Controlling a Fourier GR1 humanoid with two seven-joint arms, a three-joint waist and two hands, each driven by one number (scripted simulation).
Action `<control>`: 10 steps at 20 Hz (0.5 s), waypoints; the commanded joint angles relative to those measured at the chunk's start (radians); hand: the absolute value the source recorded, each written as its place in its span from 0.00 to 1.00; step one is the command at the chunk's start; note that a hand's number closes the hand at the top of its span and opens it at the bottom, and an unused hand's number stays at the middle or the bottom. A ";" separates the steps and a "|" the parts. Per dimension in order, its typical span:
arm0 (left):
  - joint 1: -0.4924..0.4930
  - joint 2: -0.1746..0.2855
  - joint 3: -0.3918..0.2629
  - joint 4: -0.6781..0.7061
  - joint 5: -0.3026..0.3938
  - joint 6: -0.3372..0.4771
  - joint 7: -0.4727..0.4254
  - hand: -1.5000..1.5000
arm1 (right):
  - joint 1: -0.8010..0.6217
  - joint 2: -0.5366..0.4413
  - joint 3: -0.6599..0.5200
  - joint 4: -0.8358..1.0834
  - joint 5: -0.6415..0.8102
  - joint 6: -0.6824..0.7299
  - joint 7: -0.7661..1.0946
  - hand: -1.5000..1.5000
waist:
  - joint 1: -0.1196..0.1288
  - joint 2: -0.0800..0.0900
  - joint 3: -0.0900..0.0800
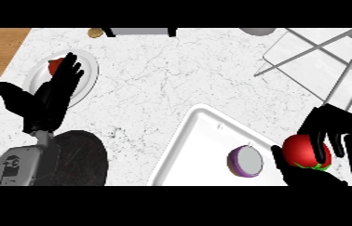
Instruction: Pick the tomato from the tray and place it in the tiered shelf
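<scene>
- Lower right corner: right hand (328,123), cut off by the right and lower edges, fingers and thumb curled round the tomato (301,151).
- Red skin and a bit of green low on the tomato visible between the black fingers.
- Tomato at the right-hand end of the white tray (196,136); lifted or resting there, cannot tell, underside hidden by the thumb.
- Near end of the tray cut off at the lower edge.
- On the tray, just left of the tomato: round purple-rimmed thing (245,161) with a pale face, clear of the hand; hard to name.
- Lower left: grey left forearm (24,162), and beside it a dark round shape (86,160), partly cut off, kind unclear.
- Farther back at left: left hand (56,88), open, fingers straight and spread, in front of a white plate (88,76) and covering much of it.
- Red thing (53,67) on the plate, half hidden behind the fingers; not identifiable.
- Upper right: tiered shelf (302,57), pale panels and grey bars, cut off by the right edge.
- Counter (172,81): white stone with thin grey veins; strip of wood (12,41) at the far left corner.
- Far edge: grey object (141,31), tan round thing (95,33), grey rounded shape (258,31), all cut off.
</scene>
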 commanded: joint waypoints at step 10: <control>0.025 -0.006 -0.003 0.010 0.005 -0.018 -0.021 0.50 | -0.389 -0.362 -0.727 0.449 -0.635 0.166 -0.096 1.00 | 0.004 -0.001 -0.001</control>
